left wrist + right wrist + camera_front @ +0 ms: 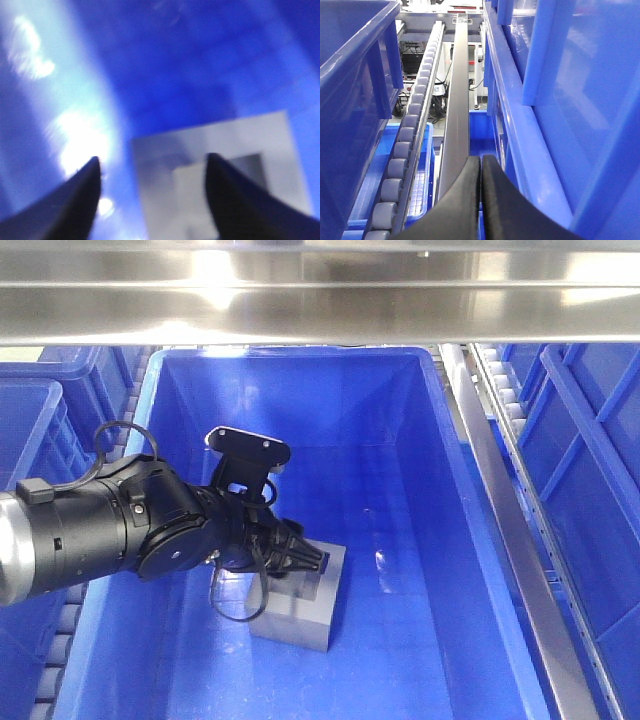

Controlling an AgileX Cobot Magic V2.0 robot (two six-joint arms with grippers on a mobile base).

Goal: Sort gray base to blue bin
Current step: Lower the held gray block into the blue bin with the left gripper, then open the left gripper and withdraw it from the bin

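The left arm's black pincer (300,558) reaches down from the left into the large, deep, bright-blue plastic bin (450,500), and the matte gray box-shaped block (305,612) sits on the bin's floor directly beneath and slightly ahead of its tips. In the front view the fingertips overlap the block's upper part; whether they touch it cannot be told. The left wrist view (badly blurred) shows the two dark fingers (75,200) spread wide apart, so this pincer is open and holds nothing. There the block (280,145) lies low and to the right: the right finger crosses its top face, while the left finger stands over bare blue floor beside the block.

The block rests flat with its recessed face up, the shallow square hollow (250,165) showing near the right fingertip. Seen from the front it looks close to square, its edges turned a little against the bin's walls; a long axis cannot be made out.

Further right, the right pincer (481,190) has its black fingers pressed together with nothing between them, pointing along a gray roller rail (410,130) between blue crates.
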